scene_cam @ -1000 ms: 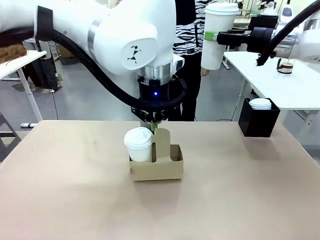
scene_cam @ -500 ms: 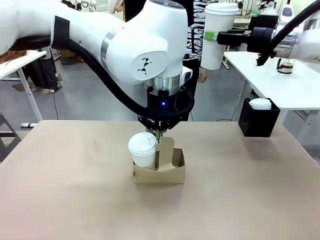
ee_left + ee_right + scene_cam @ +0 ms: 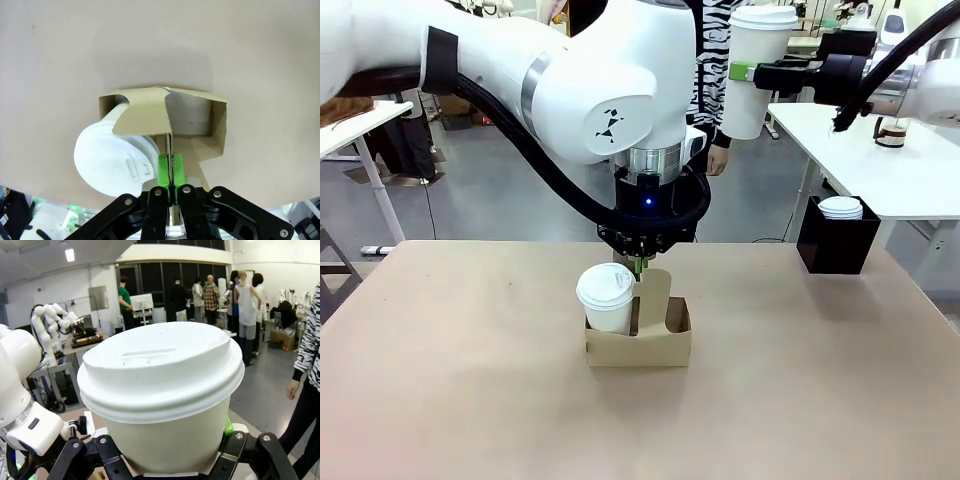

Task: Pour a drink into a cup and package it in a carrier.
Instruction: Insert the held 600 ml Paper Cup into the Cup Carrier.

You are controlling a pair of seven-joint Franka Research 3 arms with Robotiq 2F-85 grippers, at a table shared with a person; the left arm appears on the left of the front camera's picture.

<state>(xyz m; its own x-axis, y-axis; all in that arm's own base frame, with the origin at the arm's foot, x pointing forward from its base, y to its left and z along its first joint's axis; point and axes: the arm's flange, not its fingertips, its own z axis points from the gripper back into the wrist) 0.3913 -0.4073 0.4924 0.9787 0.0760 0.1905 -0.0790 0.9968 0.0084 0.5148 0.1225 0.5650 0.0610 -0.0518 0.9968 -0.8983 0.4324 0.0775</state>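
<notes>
The brown cardboard carrier (image 3: 660, 345) rests on the table's middle with a white lidded cup (image 3: 606, 295) in its left hole. My left gripper (image 3: 638, 266) reaches straight down and is shut on the carrier's upright centre handle. In the left wrist view the green pads (image 3: 164, 170) pinch the handle's thin edge, with the carrier (image 3: 212, 125) below and the cup's lid (image 3: 115, 160) at left. My right gripper (image 3: 745, 72) is raised high at the back right, shut on a second lidded cup (image 3: 758, 70). This cup (image 3: 160, 390) sits between its fingers. The drink is out of view.
A black square box (image 3: 835, 245) holding a stack of white lids (image 3: 840, 207) stands at the table's right rear. A person in a zebra-striped top (image 3: 718, 60) stands behind the far edge. A white side table (image 3: 900, 175) lies beyond on the right.
The left arm has carried the carrier with its cup a little to the right. Over the last half second it has hardly moved. The right arm and its cup stay put.
</notes>
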